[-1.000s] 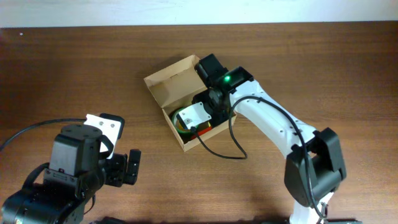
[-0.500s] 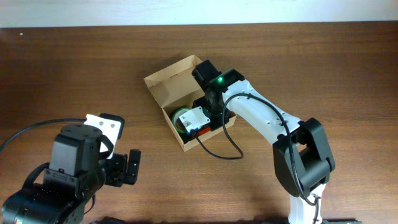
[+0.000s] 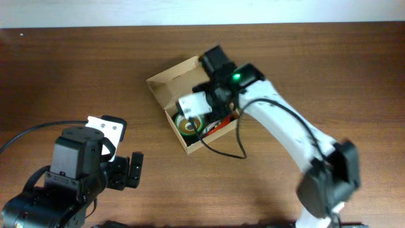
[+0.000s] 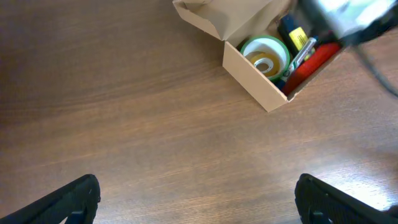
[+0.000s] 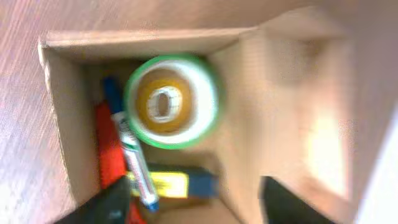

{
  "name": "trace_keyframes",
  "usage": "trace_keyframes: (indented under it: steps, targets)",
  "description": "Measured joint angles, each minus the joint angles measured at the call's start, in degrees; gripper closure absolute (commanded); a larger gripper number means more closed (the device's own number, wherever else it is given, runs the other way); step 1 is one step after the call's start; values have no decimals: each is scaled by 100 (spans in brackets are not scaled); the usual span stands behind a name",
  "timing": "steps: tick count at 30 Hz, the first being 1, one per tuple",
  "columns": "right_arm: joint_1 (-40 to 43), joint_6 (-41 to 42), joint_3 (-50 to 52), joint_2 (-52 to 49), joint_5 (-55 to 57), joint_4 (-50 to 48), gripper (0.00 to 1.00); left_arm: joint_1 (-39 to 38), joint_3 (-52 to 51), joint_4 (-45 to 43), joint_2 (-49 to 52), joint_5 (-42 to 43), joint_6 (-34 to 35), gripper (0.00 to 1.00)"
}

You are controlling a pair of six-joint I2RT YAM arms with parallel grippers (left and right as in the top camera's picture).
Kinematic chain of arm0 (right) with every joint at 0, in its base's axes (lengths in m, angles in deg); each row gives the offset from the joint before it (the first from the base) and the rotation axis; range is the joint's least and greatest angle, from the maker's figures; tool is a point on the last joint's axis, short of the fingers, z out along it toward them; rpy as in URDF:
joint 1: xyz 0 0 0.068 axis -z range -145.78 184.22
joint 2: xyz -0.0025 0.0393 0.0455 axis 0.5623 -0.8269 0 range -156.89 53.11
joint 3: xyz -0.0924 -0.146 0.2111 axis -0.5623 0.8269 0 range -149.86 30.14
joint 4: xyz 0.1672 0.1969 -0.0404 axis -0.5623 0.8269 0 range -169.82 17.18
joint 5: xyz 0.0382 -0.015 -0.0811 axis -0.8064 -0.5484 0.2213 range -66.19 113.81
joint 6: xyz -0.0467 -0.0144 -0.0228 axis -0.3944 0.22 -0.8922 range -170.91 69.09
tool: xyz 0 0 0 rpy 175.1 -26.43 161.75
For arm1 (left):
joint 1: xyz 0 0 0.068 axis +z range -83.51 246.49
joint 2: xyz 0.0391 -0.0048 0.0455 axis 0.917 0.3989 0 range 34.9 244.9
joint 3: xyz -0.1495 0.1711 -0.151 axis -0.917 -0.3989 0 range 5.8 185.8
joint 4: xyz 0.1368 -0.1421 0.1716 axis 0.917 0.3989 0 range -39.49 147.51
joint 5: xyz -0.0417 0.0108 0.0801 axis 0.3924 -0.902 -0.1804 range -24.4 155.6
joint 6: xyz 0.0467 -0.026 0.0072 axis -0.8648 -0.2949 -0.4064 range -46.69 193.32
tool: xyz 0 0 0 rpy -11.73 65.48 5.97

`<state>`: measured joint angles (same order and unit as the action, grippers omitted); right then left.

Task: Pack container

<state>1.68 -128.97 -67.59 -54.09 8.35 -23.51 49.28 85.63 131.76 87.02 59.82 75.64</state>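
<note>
The container [image 3: 169,84] is a brown cardboard box with its flap lid open toward the back left. Inside lie a green tape roll [image 3: 188,125], a red item [image 3: 216,128] and markers. In the right wrist view the tape roll [image 5: 171,102] sits beside a blue-green marker [image 5: 132,155], the red item [image 5: 107,158] and a yellow-and-blue item [image 5: 177,184]. My right gripper [image 3: 206,113] hovers over the container [image 5: 59,130] and stands open [image 5: 199,205], holding nothing. My left gripper [image 3: 125,172] is open [image 4: 199,205] over bare wood, well short of the container [image 4: 255,84] and its tape roll [image 4: 266,55].
The right arm's black cable [image 3: 221,152] loops onto the table just in front of the box. Dark wooden tabletop [image 3: 82,69] surrounds the box on all sides.
My right gripper has gone from shut to open and pulled up and back from inside the box, uncovering the tape roll. The left arm has not moved.
</note>
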Motion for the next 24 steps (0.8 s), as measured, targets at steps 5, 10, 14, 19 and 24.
trace_keyframes:
  steps: [5, 10, 14, 19, 24]
  targets:
    - [0, 2026, -280, 1447, -9, 61, 1, 0, 0, 0, 0, 0, 0, 0]
    - [0, 3609, -278, 1620, -7, 426, 1, 0, 0, 0, 0, 0, 0, 0]
    - [111, 5318, -278, 1556, 387, 227, 1, 0, 0, 2, 0, 0, 0, 0]
    - [798, 7082, -278, 675, 968, 186, 2, 0, 0, -2, 0, 0, 0, 0]
    - [946, 7427, -278, -144, 1054, 225, 6, 0, 0, -2, 0, 0, 0, 0]
